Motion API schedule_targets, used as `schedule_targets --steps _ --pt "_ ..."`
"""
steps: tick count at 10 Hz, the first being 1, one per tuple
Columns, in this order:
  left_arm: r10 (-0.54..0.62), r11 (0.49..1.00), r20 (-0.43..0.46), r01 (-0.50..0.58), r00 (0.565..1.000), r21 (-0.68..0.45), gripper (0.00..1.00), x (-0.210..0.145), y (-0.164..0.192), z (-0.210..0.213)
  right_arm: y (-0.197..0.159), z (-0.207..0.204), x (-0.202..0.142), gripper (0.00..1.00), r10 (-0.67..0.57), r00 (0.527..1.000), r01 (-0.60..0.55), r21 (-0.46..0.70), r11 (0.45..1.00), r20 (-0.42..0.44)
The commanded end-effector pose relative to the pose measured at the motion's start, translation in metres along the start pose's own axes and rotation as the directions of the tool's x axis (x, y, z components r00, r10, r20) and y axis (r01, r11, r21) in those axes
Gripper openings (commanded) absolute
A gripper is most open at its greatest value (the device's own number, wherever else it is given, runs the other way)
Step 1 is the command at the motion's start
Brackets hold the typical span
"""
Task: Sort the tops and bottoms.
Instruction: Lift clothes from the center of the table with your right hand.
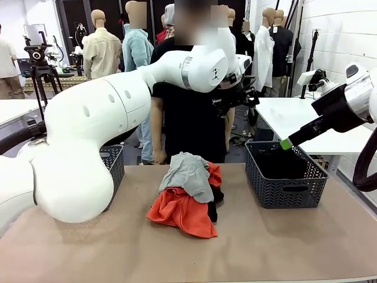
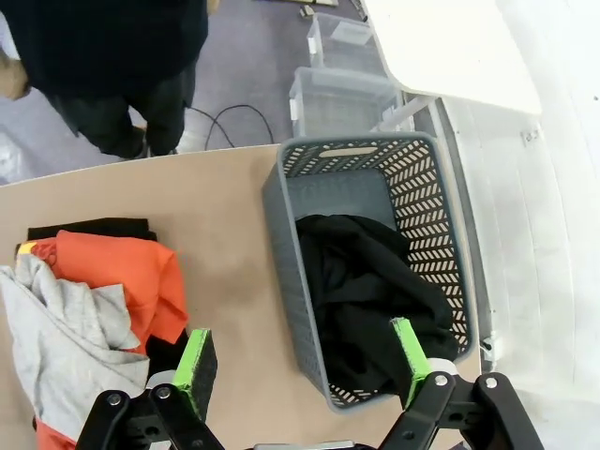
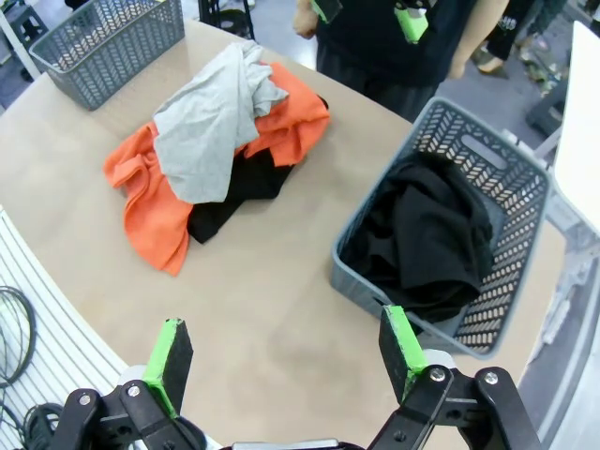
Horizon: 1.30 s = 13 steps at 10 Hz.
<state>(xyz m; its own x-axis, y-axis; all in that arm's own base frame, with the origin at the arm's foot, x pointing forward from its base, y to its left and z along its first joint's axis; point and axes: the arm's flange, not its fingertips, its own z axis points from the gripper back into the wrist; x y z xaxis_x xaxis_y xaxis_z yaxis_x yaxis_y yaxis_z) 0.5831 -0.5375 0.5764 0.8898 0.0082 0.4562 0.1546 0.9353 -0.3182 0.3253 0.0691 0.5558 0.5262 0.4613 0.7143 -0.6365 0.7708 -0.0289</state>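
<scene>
A heap of clothes lies mid-table: a light grey top drapes over an orange-red top, and a black garment peeks out beneath. More black bottoms fill the right basket. My left gripper hangs open high to the left of that basket, toward the table's far edge, holding nothing. My right gripper is open and empty, raised above the table by the basket.
A second grey basket stands at the table's left, partly behind my left arm. A person in black stands at the far edge behind the heap. A white table is off to the right.
</scene>
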Motion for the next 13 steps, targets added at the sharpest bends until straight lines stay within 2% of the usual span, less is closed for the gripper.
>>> schedule_targets --steps 1,2,4,5,6,7,8,9,10,11,13 --pt "-0.072 0.989 -0.115 0.086 0.991 0.118 0.95 -0.033 0.058 0.056 0.000 -0.002 -0.001 1.00 -0.005 1.000 0.005 0.020 1.000 0.000" --pt "-0.058 0.977 -0.175 0.092 0.983 0.194 0.95 -0.050 0.079 0.072 0.000 -0.002 -0.001 1.00 -0.005 1.000 0.005 0.020 1.000 0.000" --pt "-0.098 0.974 -0.240 0.142 0.966 0.175 0.95 -0.075 0.111 0.096 0.000 -0.002 -0.001 1.00 -0.005 1.000 0.005 0.020 1.000 0.000" --pt "-0.052 0.951 -0.276 0.132 0.960 0.281 0.95 -0.086 0.132 0.115 0.000 -0.002 -0.001 1.00 -0.005 1.000 0.005 0.020 1.000 0.000" --pt "-0.050 0.948 -0.277 0.133 0.959 0.288 0.95 -0.095 0.149 0.133 0.000 -0.002 -0.001 1.00 -0.005 1.000 0.005 0.020 1.000 0.000" --pt "-0.123 0.961 -0.266 0.182 0.956 0.209 0.95 -0.109 0.165 0.154 0.000 -0.002 -0.001 1.00 -0.005 1.000 0.005 0.020 1.000 0.000" --pt "-0.152 0.964 -0.252 0.200 0.956 0.178 0.95 -0.123 0.177 0.169 0.000 -0.002 -0.001 1.00 -0.005 1.000 0.005 0.020 1.000 0.000" --pt "-0.187 0.966 -0.198 0.217 0.962 0.144 0.95 -0.132 0.178 0.175 0.000 -0.002 -0.001 1.00 -0.005 1.000 0.005 0.020 1.000 0.000" --pt "-0.083 0.978 -0.177 0.114 0.981 0.176 0.95 -0.125 0.159 0.169 0.000 -0.002 -0.001 1.00 -0.005 1.000 0.005 0.020 1.000 0.000" --pt "-0.126 0.961 -0.261 0.184 0.957 0.209 0.95 0.017 0.078 0.185 0.000 -0.002 -0.001 1.00 -0.005 1.000 0.005 0.020 1.000 0.000" --pt "-0.126 0.961 -0.261 0.184 0.957 0.209 0.95 0.017 0.078 0.185 0.000 -0.002 -0.001 1.00 -0.005 1.000 0.005 0.020 1.000 0.000"
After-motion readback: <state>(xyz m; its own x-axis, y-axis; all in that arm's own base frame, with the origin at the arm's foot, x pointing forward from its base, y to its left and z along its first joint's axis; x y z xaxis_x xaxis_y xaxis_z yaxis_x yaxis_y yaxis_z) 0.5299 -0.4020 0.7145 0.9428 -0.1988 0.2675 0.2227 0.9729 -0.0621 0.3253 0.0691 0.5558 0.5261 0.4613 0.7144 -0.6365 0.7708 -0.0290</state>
